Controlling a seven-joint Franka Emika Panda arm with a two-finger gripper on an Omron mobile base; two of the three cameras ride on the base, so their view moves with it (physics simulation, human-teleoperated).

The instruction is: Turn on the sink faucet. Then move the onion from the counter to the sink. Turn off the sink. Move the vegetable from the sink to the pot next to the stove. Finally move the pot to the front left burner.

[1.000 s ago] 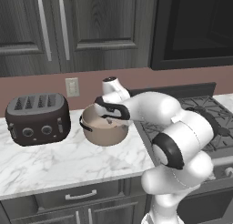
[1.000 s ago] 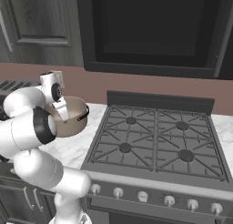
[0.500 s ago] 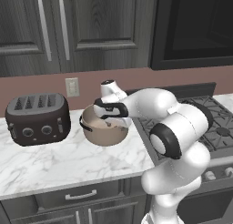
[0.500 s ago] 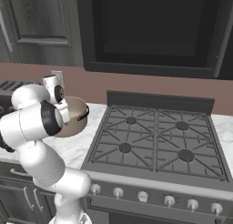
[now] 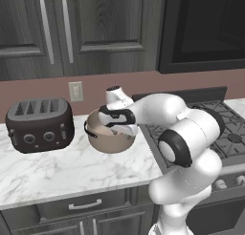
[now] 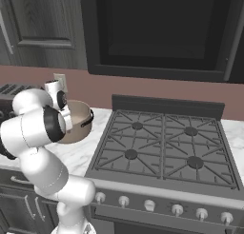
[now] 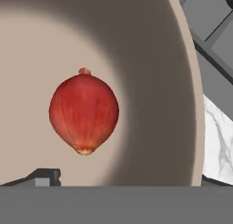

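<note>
The red onion (image 7: 84,111) lies loose on the floor of the tan pot (image 7: 150,82), stem end up in the hand view. My gripper (image 7: 129,177) hangs open astride the pot's wall, with one dark fingertip (image 7: 43,175) at the lower left and the other at the lower right, neither touching the onion. In the left base view my hand (image 5: 115,119) reaches down to the pot (image 5: 110,141), which stands on the marble counter (image 5: 62,172) just left of the stove (image 5: 215,129). The right base view shows the pot (image 6: 81,123) partly behind my arm, next to the stove (image 6: 162,142).
A dark toaster (image 5: 40,124) stands left of the pot. A wall outlet (image 5: 75,91) is behind it. The stove's front left burner (image 6: 131,154) sits under bare black grates. Dark cabinets and a microwave hang above.
My hand has stayed over the pot while the arm's elbow has swung closer in toward it. The pot and onion have not moved.
</note>
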